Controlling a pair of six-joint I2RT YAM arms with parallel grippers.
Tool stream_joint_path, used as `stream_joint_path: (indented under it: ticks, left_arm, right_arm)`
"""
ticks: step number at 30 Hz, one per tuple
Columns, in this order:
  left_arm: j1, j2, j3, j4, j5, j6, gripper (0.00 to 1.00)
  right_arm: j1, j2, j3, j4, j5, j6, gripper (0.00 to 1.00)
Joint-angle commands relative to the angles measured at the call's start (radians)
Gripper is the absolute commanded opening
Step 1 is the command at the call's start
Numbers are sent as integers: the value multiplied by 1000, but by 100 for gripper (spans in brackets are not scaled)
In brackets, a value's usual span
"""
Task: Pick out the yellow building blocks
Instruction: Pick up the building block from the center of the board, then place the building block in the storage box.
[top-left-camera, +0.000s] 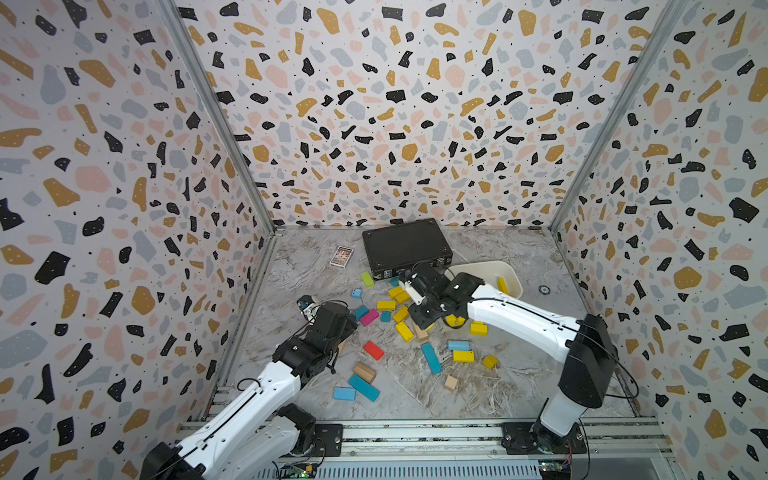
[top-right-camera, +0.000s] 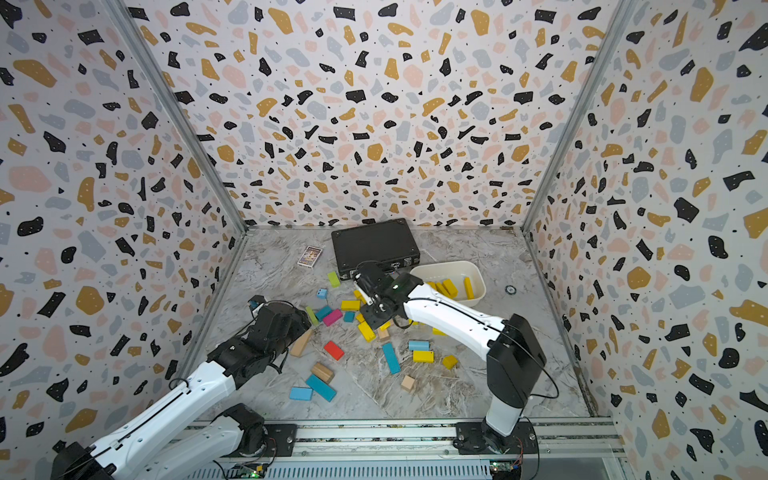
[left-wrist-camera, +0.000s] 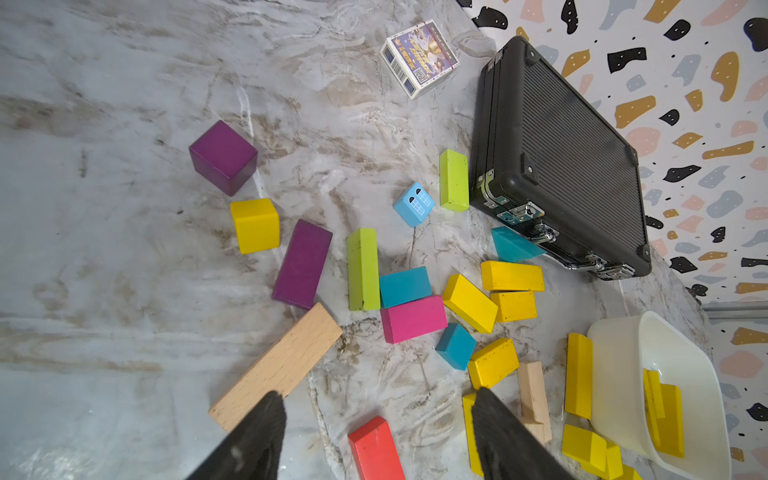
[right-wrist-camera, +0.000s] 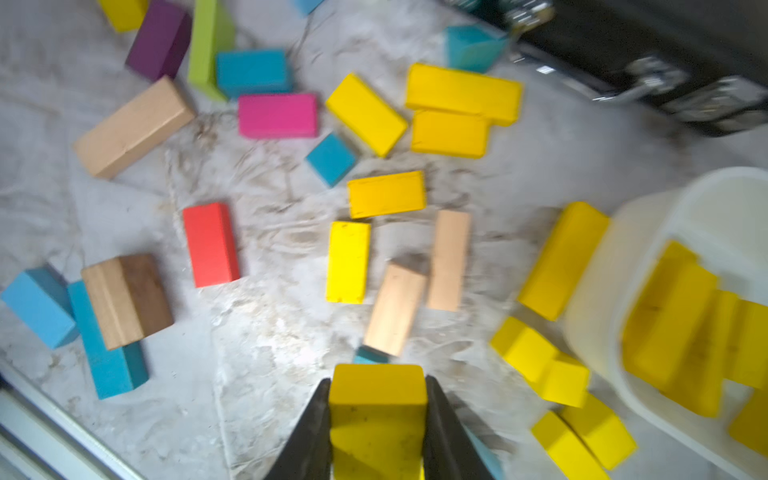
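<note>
The right fingers (right-wrist-camera: 307, 436) are clamped on a yellow block (right-wrist-camera: 378, 409), one finger against each of its side faces. The right wrist view is blurred. A teal block (right-wrist-camera: 370, 355) peeks out just beyond the held one. The right arm (top-left-camera: 519, 318) rises from its base at the near rail, bends at the elbow and stretches low across the surface (top-left-camera: 490, 395), its wrist above the block cluster just beside the white tub (top-left-camera: 513, 282). In both top views the wrist hides the held block, and the forearm covers part of the tub and some blocks.

The left fingers (left-wrist-camera: 257, 436) stand apart with nothing between them, above a red block (left-wrist-camera: 374, 449). In the left wrist view, one finger covers the end of a long tan bar (left-wrist-camera: 282, 365). The left arm (top-left-camera: 266, 382) is folded low over the left part of the surface.

Several yellow building blocks (top-right-camera: 449, 286) already lie in the tub. Others are loose on the surface, some in the middle cluster (top-left-camera: 386, 305) and a few nearer the rail (top-left-camera: 463, 356). One long bar (right-wrist-camera: 561, 262) leans against the tub's outer wall. Teal, pink, purple, lime-green and tan blocks lie mixed among them. A black case (top-left-camera: 405, 245) lies by the back wall, with a small card box (top-left-camera: 341, 255) near it.
</note>
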Motion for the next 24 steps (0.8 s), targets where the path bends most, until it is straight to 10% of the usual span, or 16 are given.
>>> stream_joint_path:
  ticks: [1, 10, 24]
  left_arm:
    - [11, -17, -14, -3, 8, 25, 72]
    - [20, -8, -15, 5, 28, 28, 72]
    - [36, 103, 2, 99, 175, -2, 69]
  right_arm:
    - [-131, -27, -46, -56, 77, -72, 17]
    - [-478, 60, -27, -30, 124, -136, 15]
    - [-647, 345, 153, 33, 132, -170, 18]
